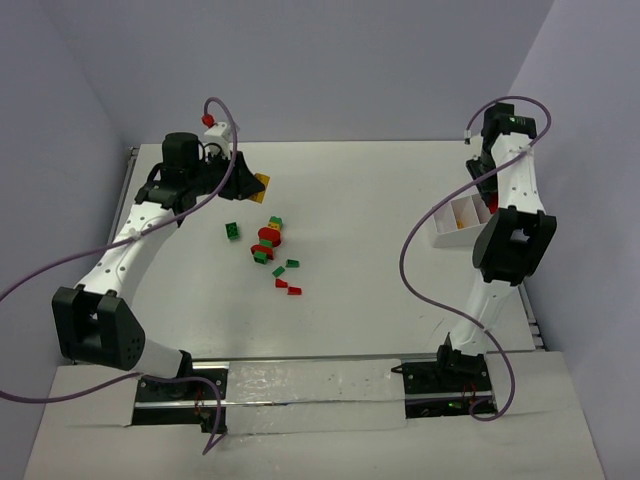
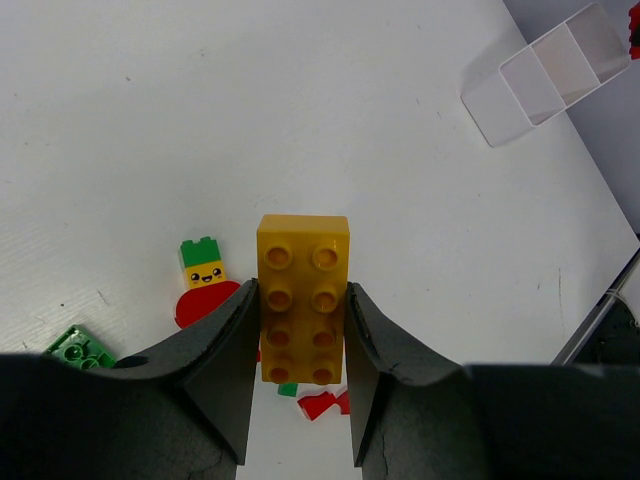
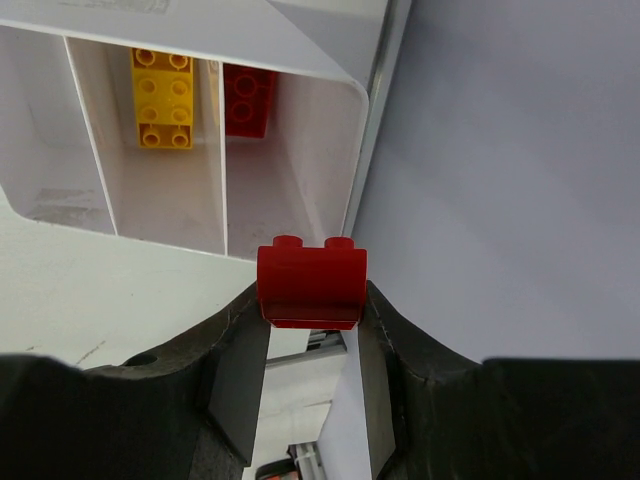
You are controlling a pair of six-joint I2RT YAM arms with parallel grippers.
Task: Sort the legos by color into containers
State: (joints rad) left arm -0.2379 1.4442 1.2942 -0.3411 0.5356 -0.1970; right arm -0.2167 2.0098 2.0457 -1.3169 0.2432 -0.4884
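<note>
My left gripper [image 2: 302, 300] is shut on a long yellow lego [image 2: 302, 296] and holds it above the table; from above it shows at the back left [image 1: 262, 183]. My right gripper [image 3: 311, 298] is shut on a red lego [image 3: 311, 283], just past the right end of the white three-compartment tray [image 3: 352, 95], close to the wall. The tray's middle compartment holds a yellow lego [image 3: 160, 98] and its right one a red lego [image 3: 246, 100]. The tray stands at the right [image 1: 445, 232]. Loose legos lie mid-table: a green one [image 1: 232, 230], a red-green-yellow stack [image 1: 268, 240] and small red pieces [image 1: 290, 288].
The right wall [image 3: 500, 150] runs right beside the tray and the right arm [image 1: 510, 240]. Purple cables [image 1: 415, 250] loop over both arms. In the left wrist view the stack [image 2: 205, 280] and a green lego [image 2: 78, 350] lie below the fingers.
</note>
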